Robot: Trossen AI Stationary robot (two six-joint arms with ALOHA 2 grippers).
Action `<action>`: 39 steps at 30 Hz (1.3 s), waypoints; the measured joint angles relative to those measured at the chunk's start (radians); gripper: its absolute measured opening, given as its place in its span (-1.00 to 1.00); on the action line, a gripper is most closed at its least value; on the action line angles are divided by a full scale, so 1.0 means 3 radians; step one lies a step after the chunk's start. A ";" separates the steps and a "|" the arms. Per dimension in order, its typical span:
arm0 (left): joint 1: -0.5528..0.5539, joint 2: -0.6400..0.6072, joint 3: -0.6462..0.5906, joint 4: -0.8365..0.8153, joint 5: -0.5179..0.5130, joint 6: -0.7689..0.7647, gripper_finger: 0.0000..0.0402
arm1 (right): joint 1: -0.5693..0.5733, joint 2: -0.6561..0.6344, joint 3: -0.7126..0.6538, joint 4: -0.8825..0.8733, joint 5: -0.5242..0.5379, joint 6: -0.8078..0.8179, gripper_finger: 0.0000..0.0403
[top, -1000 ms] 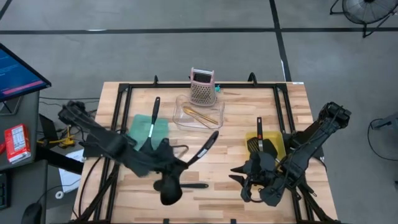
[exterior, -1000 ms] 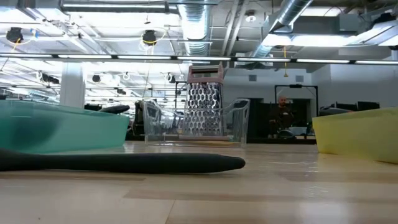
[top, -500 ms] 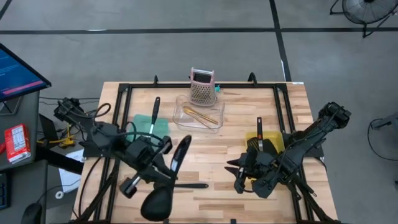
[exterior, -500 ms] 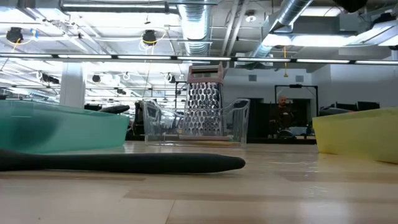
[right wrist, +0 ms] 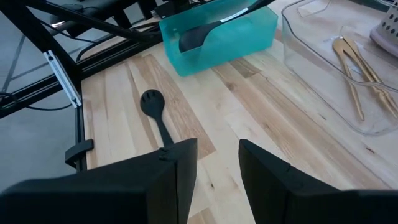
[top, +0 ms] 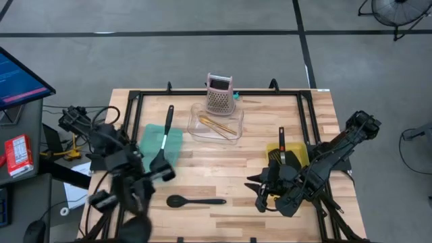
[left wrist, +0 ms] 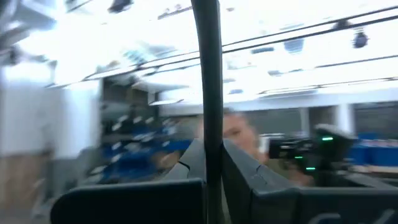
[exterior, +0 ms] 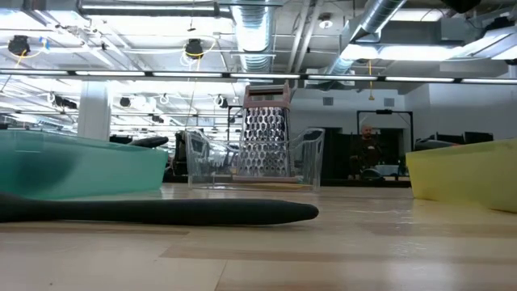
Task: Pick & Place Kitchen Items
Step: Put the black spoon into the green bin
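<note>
From above, the clear tray sits at the back middle of the worktop with the golden sticks lying in it and a pink grater standing in it, at its back. Left of the tray is the teal bin, holding a black utensil. Right of the tray, the yellow bin holds a black turner. A black spoon lies on the bare wood in front of the tray. The left gripper hangs in front of the teal bin, blurred. The right gripper is in front of the yellow bin, fingers apart. At worktop level, the spoon lies flat across the wood nearer the camera than the tray, with the teal bin and yellow bin on either side of the tray. From the left wrist, the fingers are clamped on a black handle standing upright between them. From the right wrist, the fingers stand parted over the wood, with the spoon beyond them, far from the tray.
</note>
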 joint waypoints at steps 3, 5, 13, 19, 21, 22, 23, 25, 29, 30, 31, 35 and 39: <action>-0.0003 -0.0002 0.0000 0.0144 0.0227 -0.0057 -0.97 | 0.0000 0.0000 0.0000 -0.0007 0.0000 -0.0005 -0.41; -0.0003 -0.0002 -0.0001 0.0178 0.0303 -0.0075 -0.97 | 0.0000 0.0000 0.0000 -0.0008 0.0000 -0.0007 -0.41; -0.0042 -0.0004 0.0000 0.0087 0.0406 0.0277 -0.97 | 0.0000 0.0000 0.0000 -0.0009 0.0000 -0.0009 -0.41; 0.0051 -0.0002 0.0000 -0.1036 -0.0476 0.0385 -0.97 | 0.0000 0.0000 0.0000 -0.0010 0.0000 -0.0009 -0.41; 0.0109 -0.0002 -0.0001 -0.1513 -0.0987 0.0387 -0.97 | 0.0000 -0.0001 0.0000 -0.0009 0.0000 -0.0007 -0.41; 0.0142 -0.0002 -0.0001 -0.1739 -0.1220 0.0387 -0.97 | 0.0000 0.0000 0.0000 -0.0009 0.0000 -0.0007 -0.41; 0.0182 -0.0002 -0.0001 -0.1945 -0.1414 0.0388 -0.97 | 0.0000 0.0000 0.0000 -0.0009 0.0000 -0.0007 -0.41; 0.0266 0.0001 -0.0003 -0.2241 -0.1772 0.0387 -0.97 | 0.0000 0.0000 0.0000 -0.0009 0.0000 -0.0007 -0.41; 0.0430 0.0002 -0.0003 -0.2535 -0.2362 0.0387 -0.97 | 0.0000 0.0000 0.0000 -0.0009 0.0000 -0.0006 -0.41; 0.0476 0.0002 -0.0003 -0.2615 -0.2454 0.0387 -0.97 | 0.0000 0.0000 0.0000 -0.0009 0.0000 -0.0006 -0.41; 0.0524 0.0002 -0.0003 -0.2708 -0.2521 0.0387 -0.97 | 0.0000 0.0000 0.0000 -0.0008 0.0000 -0.0006 -0.41; 0.0756 0.0001 -0.0003 -0.3068 -0.2557 0.0387 -0.97 | 0.0000 0.0000 0.0000 -0.0009 0.0000 -0.0006 -0.41; 0.1013 0.0001 -0.0003 -0.3559 -0.2611 0.0329 -0.97 | 0.0000 -0.0001 0.0000 -0.0009 0.0000 -0.0007 -0.41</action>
